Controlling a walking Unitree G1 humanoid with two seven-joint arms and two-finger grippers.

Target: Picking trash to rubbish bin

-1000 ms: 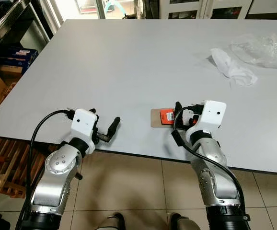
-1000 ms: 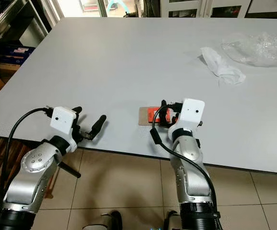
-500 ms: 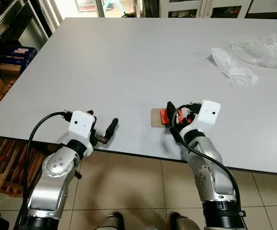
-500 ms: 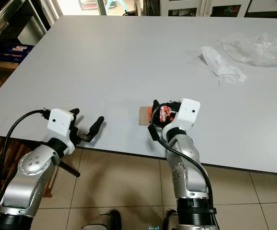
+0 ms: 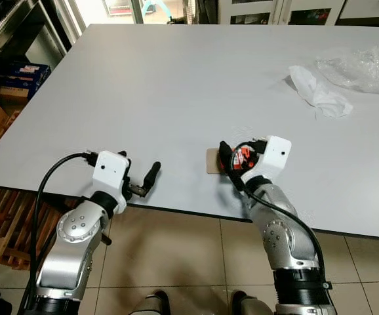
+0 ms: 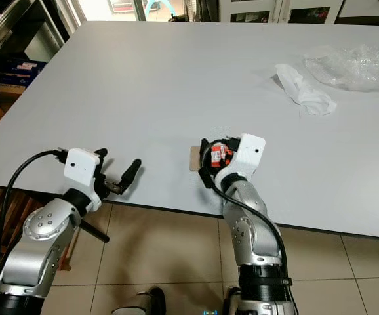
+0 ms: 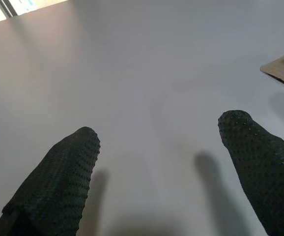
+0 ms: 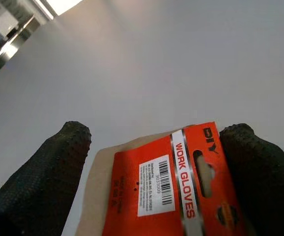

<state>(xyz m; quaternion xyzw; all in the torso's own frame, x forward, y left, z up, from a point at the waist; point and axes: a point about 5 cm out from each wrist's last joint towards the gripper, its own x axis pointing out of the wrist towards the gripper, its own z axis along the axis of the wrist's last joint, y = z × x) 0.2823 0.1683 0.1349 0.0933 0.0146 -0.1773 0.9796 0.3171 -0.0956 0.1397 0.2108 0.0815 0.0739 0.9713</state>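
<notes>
At the near left edge of the grey table (image 5: 143,79), the left gripper (image 5: 142,183) hovers with its two black fingers (image 7: 58,182) spread wide and nothing between them. Right of it, near the table's front edge, lies a tan card with an orange label (image 8: 166,189) (the label reads "WORK GLOVES"). The right gripper (image 5: 232,161) sits over this card, its fingers (image 8: 39,182) parted on either side of the label; whether they actually press it cannot be told. Far to the right lie a crumpled white tissue (image 5: 317,92) and, just beyond it, a clear plastic wrapper (image 5: 360,65), both well apart from the grippers.
</notes>
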